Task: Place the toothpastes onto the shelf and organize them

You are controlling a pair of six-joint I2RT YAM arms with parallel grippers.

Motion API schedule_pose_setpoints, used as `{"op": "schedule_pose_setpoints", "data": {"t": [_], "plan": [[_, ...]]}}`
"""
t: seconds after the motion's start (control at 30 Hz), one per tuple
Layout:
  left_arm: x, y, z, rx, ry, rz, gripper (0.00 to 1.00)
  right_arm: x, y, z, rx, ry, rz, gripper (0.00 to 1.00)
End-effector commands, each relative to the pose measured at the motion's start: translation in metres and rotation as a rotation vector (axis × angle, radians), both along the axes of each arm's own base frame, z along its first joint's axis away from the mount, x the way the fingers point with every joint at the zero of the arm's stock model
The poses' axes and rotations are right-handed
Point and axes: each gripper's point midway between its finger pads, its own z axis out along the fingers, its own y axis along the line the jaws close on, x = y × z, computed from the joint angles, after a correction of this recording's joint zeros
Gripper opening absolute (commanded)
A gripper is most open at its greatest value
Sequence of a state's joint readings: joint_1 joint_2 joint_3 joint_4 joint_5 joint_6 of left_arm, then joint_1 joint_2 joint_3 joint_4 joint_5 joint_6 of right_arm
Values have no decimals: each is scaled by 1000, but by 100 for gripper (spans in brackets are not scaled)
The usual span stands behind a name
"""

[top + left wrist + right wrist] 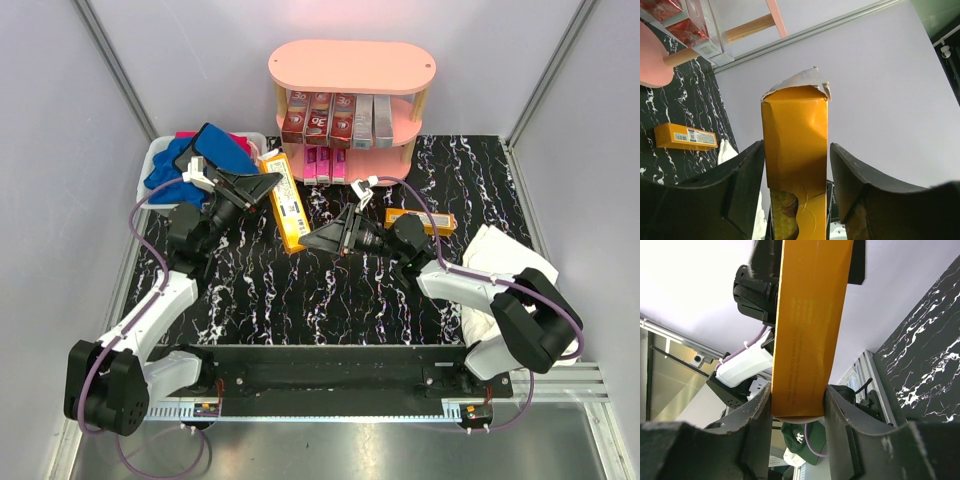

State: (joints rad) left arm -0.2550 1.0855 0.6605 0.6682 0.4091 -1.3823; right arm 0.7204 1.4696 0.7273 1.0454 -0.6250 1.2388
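1. My left claw point(796, 150): closed narrowly on one end of the orange toothpaste box point(286, 208), held above the tabletop point(300, 300).
2. Box: probably light, stiff but crushable cardboard; best gripped across its long flat sides.
3. My right claw point(798, 395): pinches the other end; shelf point(350, 65) at 12 o'clock.

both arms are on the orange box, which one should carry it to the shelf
Right, likely: the right jaws clamp the orange toothpaste box, and the shelf has free space right of the pink toothpaste boxes, on that arm's side.
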Motion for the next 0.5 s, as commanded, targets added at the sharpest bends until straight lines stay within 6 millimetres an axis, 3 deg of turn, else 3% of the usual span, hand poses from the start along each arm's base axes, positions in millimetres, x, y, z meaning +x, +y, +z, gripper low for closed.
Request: {"op": "schedule_pose_setpoints", "data": {"t": [0.0,0.13,0.3,0.33,0.4,0.47], "plan": [[-9,1,23,28,-107,-4,76,-6,-1,32,67,-94,0,33],[-11,2,24,94,-114,9,99,-1,0,23,23,-69,-28,30],[-9,6,8,233,-79,43,99,9,-2,13,-29,-50,-88,28],[-9,7,-3,267,-38,44,99,12,-2,8,-43,-35,-99,27],[-10,12,-3,330,-59,73,99,18,-5,2,-53,-13,-116,27],[-11,17,-19,392,-13,86,99,27,-10,-8,-69,18,-136,26]]}}
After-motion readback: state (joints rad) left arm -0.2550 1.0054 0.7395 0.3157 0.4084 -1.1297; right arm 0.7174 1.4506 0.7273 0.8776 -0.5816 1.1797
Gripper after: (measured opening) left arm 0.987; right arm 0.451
